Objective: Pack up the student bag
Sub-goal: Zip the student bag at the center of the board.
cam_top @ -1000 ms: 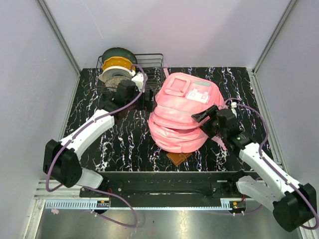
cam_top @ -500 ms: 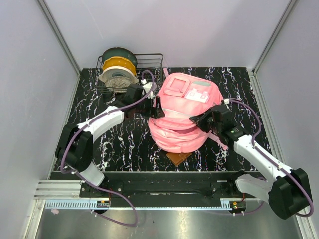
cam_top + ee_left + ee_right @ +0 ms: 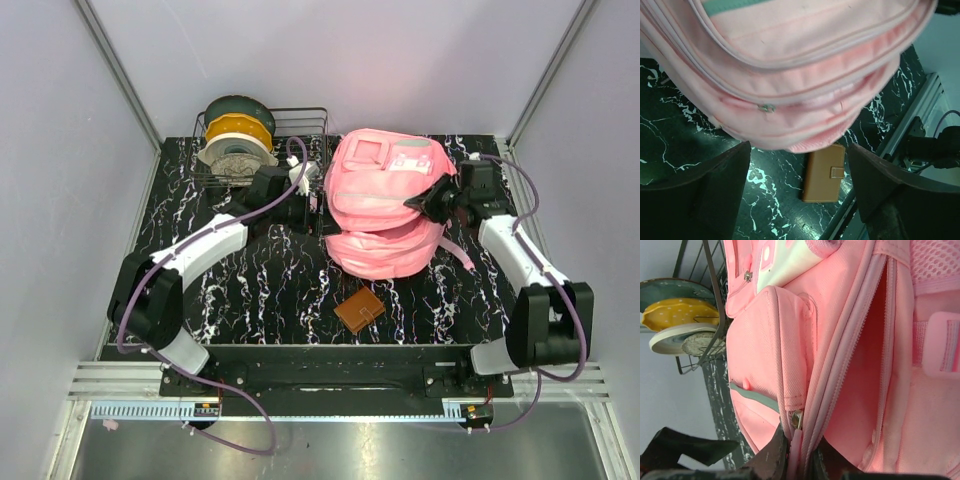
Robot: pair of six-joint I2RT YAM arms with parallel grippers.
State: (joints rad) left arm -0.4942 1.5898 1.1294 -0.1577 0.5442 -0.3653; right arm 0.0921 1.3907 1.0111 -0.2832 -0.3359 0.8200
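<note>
While both of my arms reach across the black marbled table (image 3: 200, 290), the student bag (image 3: 385, 215) lies on its far half, closer to the far right corner than to the left one, with its front pockets and pale patch (image 3: 405, 162) turned upward. My right claw (image 3: 799, 460) is at the bag's right side with its fingers (image 3: 775, 460) pressed together on the pink zipper pull (image 3: 796, 442), just below the metal slider (image 3: 797, 419). Beside that slider the main zip stands parted, and pink lining shows in the gap. Whether that side of the bag is raised off the table I cannot tell.

My left claw (image 3: 318, 205) hovers at the bag's left side, spread wide and gripping nothing; from its wrist camera both dark fingers (image 3: 710, 190) frame the bag's rounded lower edge without touching it.

Between the bag and the table's near edge, roughly midway along that edge, a brown wallet (image 3: 359, 310) with a tab clasp lies flat, clear of the bag and of both claws. At the far left corner stands a wire rack (image 3: 300, 115) holding stacked dishes (image 3: 238, 135) in green, yellow and white, just behind my left arm.
</note>
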